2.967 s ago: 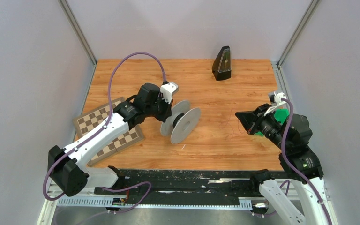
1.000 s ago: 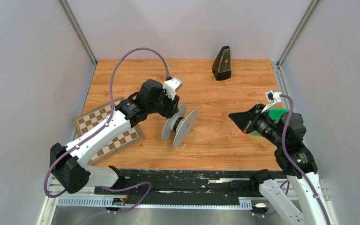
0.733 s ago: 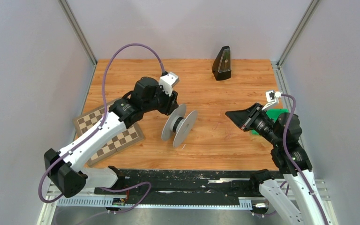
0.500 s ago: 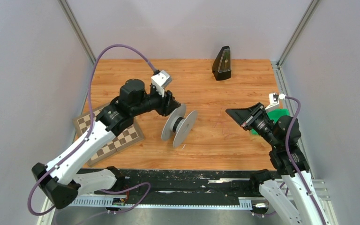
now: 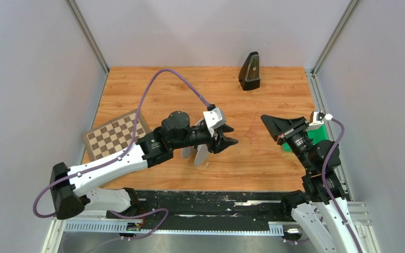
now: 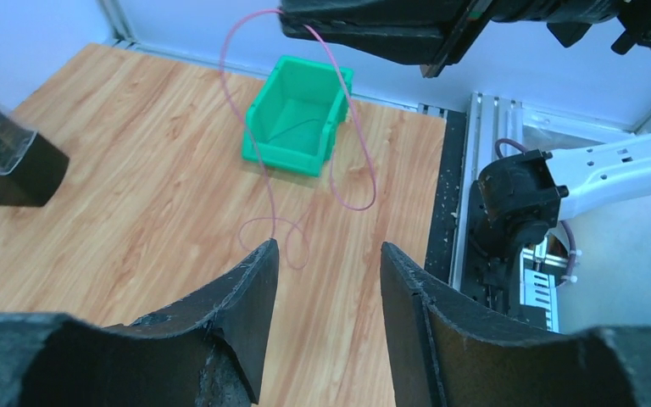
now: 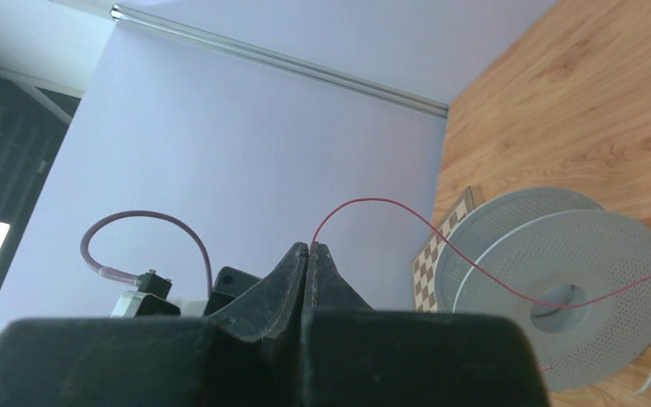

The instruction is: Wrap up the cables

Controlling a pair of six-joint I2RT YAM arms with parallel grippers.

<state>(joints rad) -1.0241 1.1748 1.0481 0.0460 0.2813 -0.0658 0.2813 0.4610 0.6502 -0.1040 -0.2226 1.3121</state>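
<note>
A grey perforated spool (image 5: 201,155) stands on the table, mostly hidden under my left arm; the right wrist view shows its flanges (image 7: 559,280). A thin red cable (image 7: 373,203) hangs from my right gripper (image 7: 312,246), which is shut on it. The right gripper (image 5: 265,118) hangs right of the spool. The cable (image 6: 339,127) drops from it in loose loops onto the wood near the green bin. My left gripper (image 5: 228,138) reaches over the spool toward the right, and in the left wrist view it (image 6: 329,246) stands open and empty above the loops.
A green bin (image 6: 297,114) sits at the right edge of the table, partly behind my right arm (image 5: 319,150). A black metronome (image 5: 250,71) stands at the back. A chessboard (image 5: 116,134) lies at the left. A black rail (image 5: 216,197) borders the near edge.
My left arm left the spool's far-left side and swung over it to the right, opening wider. The right gripper tilted up and back with the cable. The chessboard is still partly covered.
</note>
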